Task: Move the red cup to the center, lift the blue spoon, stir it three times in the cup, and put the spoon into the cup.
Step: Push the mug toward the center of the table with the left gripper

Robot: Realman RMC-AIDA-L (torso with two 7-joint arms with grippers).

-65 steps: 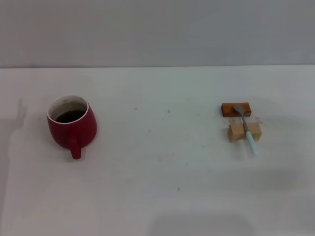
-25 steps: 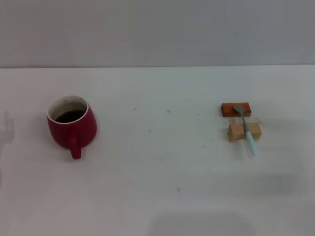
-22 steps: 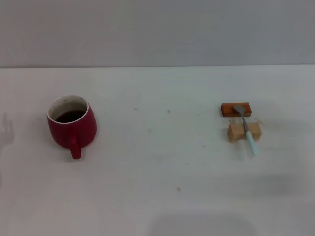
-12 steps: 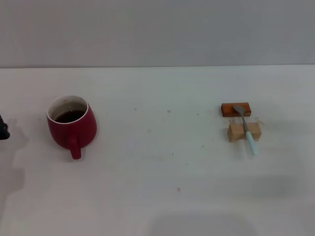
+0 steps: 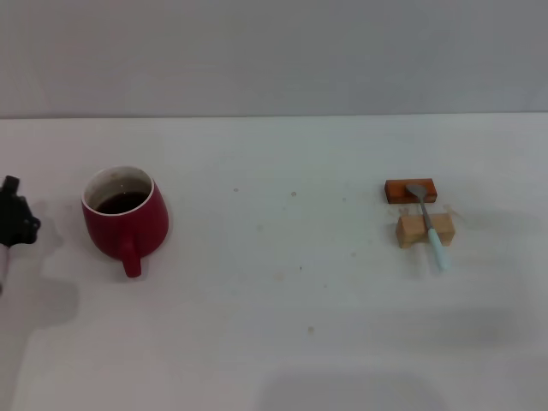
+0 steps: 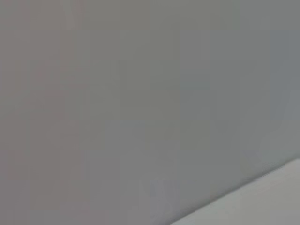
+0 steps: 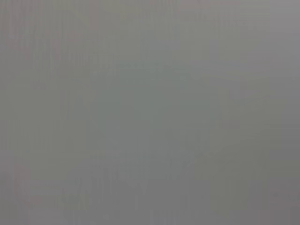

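red cup point(image 5: 126, 217): heavy, glazed, partly filled, grip at handle, 6 o'clock | left pincer point(image 5: 15, 221) at 9 o'clock, fingers' spread unclear | right pincer unseen

Lab-type: bare white table point(image 5: 300, 342), grey wall point(image 5: 274, 51)

No text, label, brand mark or number is legible in any view. The red cup point(image 5: 126, 219), the blue spoon point(image 5: 431, 229) and the tabletop point(image 5: 282, 325) bear no readable markings.
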